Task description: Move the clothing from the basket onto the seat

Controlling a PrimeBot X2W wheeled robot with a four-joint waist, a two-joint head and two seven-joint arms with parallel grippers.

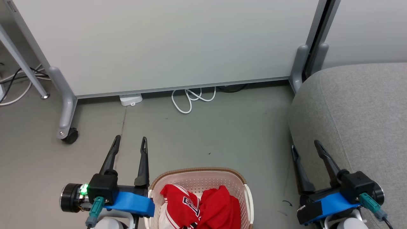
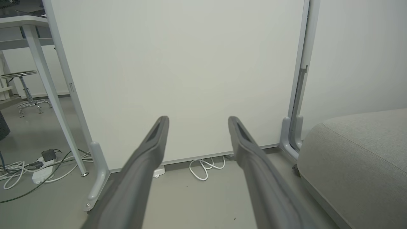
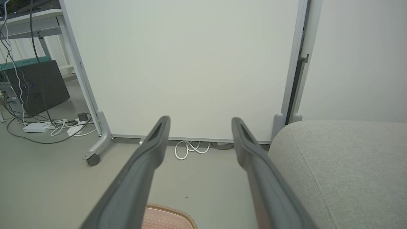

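Observation:
The cream basket with a brown rim stands on the floor at the bottom middle of the head view; a corner of the basket's rim shows in the right wrist view. Inside lie the red jersey with white striped trim and lettering, and a plain red garment beside it. The grey sofa fills the right side. My left gripper is open to the left of the basket, nothing between its fingers. My right gripper is open at the sofa's front edge, right of the basket.
A white partition panel on grey wheeled feet stands ahead across the floor. A coiled white cable and a white plug block lie at its base. A table leg and more cables are at far left.

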